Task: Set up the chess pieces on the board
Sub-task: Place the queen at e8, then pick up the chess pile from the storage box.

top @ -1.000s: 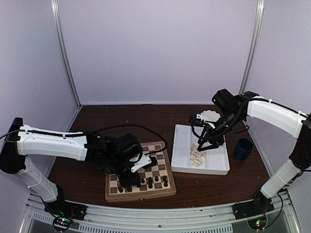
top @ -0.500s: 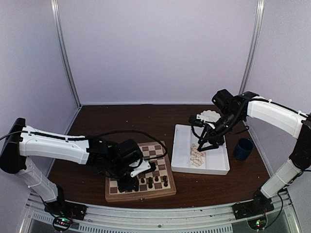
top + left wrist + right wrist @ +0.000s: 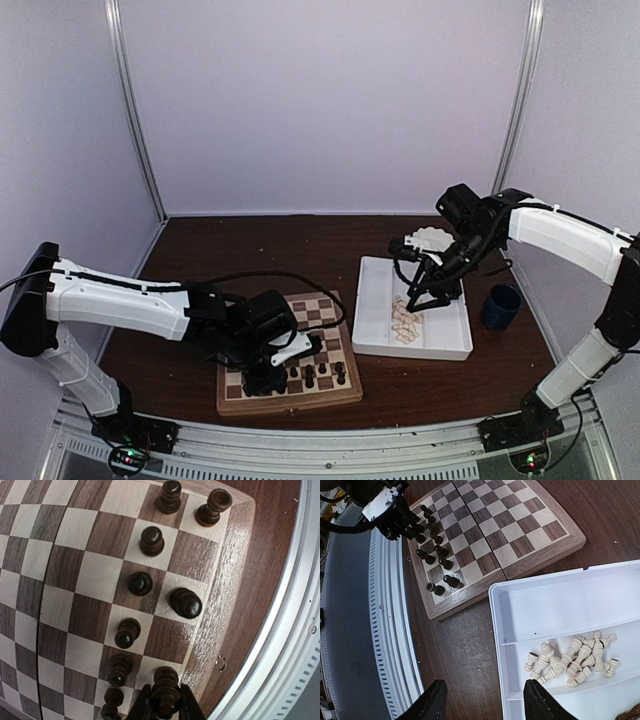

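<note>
The left claw [image 3: 165,709], at the bottom edge of its wrist view, was pinched nearly closed on a dark brown turned piece [image 3: 165,690] over the checkered wooden board [image 3: 90,565], beside its tan frame. Seating the dark set seemed the step in hand. Next, a release of the piece onto the board seemed needed. The right claw [image 3: 484,700] hung half open and empty over the white tray [image 3: 545,600] holding the cream pieces [image 3: 570,657].

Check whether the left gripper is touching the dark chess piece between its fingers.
Touching. The left wrist view shows the left gripper clamped against both sides of the dark chess piece, with no gap visible.
</note>
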Tool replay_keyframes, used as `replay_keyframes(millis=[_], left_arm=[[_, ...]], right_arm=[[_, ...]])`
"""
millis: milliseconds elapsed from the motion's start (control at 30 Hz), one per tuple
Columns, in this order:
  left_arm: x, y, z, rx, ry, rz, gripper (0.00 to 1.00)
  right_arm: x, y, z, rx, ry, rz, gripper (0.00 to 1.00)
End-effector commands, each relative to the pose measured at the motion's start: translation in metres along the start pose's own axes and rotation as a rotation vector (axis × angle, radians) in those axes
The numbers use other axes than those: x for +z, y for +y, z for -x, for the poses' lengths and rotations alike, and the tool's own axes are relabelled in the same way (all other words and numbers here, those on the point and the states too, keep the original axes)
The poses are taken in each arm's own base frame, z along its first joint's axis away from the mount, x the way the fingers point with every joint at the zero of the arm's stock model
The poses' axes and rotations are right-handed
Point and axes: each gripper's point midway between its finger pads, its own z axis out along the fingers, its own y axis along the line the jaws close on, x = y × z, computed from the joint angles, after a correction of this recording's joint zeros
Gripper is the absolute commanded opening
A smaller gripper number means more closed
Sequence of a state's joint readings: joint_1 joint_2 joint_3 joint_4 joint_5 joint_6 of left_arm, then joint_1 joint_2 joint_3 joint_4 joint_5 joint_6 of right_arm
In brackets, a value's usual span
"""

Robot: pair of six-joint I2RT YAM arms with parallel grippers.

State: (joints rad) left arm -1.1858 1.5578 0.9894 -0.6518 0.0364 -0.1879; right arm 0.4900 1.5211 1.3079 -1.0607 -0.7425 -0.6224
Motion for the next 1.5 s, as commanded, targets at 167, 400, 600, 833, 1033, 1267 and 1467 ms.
replay_keyframes(millis=[167, 400, 600, 833, 1033, 1267, 1467], left_arm=[[0.001, -0.001, -0.006, 0.000, -0.002, 0.003, 0.23], [-0.003, 0.000, -0.006, 0.007, -0.002, 0.005, 0.26], [-0.009, 0.000, 0.001, 0.009, -0.030, 0.010, 0.29], [-0.034, -0.001, 0.027, 0.017, -0.118, 0.011, 0.32], [-0.068, 0.012, 0.064, 0.023, -0.239, 0.103, 0.37], [-0.108, 0.038, 0.131, -0.084, -0.478, 0.195, 0.47], [-0.119, 0.032, 0.165, -0.127, -0.587, 0.127, 0.48]], right_arm=[[-0.005, 0.001, 0.002, -0.007, -0.014, -0.008, 0.57], [-0.006, 0.002, 0.002, -0.010, -0.016, -0.007, 0.57], [-0.007, 0.003, 0.002, -0.010, -0.017, -0.007, 0.57], [-0.021, -0.022, -0.007, 0.083, -0.045, -0.050, 0.57], [-0.034, -0.094, -0.061, 0.280, 0.102, -0.285, 0.52], [-0.027, -0.144, -0.098, 0.416, 0.272, -0.444, 0.45], [-0.022, -0.177, -0.113, 0.487, 0.378, -0.519, 0.41]])
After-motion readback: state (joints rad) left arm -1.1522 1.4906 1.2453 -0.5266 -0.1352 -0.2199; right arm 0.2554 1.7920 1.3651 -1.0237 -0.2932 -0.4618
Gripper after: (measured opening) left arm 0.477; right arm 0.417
